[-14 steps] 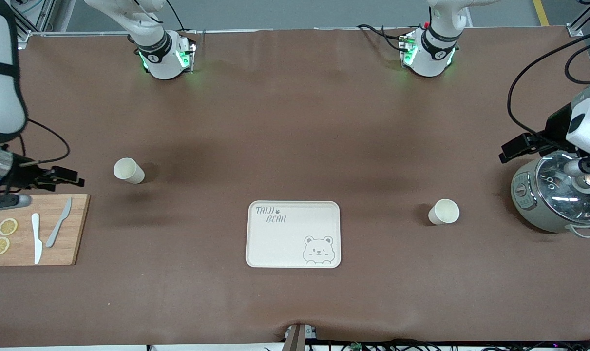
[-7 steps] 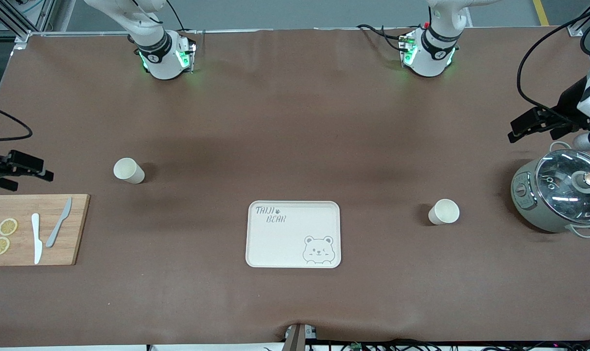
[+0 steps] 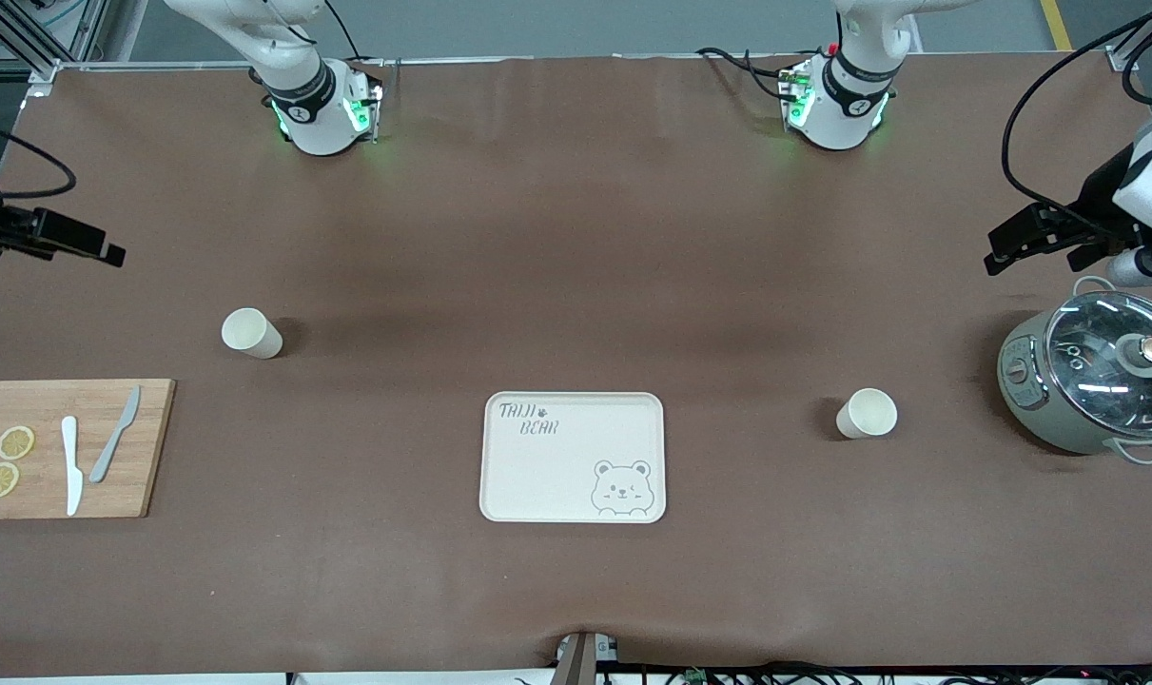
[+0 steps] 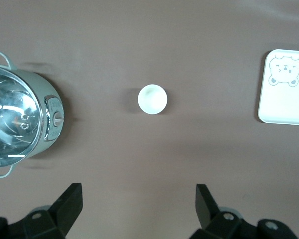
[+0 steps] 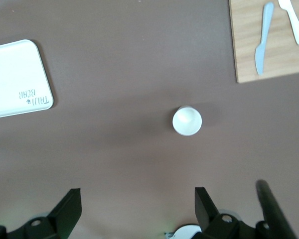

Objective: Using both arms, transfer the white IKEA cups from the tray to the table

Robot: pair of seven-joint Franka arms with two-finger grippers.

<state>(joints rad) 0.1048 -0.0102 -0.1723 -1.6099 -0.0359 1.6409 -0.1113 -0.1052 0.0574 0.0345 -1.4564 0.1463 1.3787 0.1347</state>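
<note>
Your left claw [image 4: 137, 209]: spread wide, holding nothing, over bare bench [image 3: 576, 238] beside the lidded pot [image 3: 1094, 381]. Right claw [image 5: 134, 211]: likewise wide, unladen. Cups [image 3: 867, 413] [image 3: 250, 333]: both upright, bare inside, flanking the bear tray [image 3: 573, 458], well apart from it.

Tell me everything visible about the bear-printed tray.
The tray is a cream rectangle with rounded corners and a low raised rim, looking like plastic or melamine. Grey "TAIJI" lettering sits in one corner and a winking bear face in the diagonally opposed one. It lies flat on the brown table, between the two cups. Nothing is on it or touching it.
</note>
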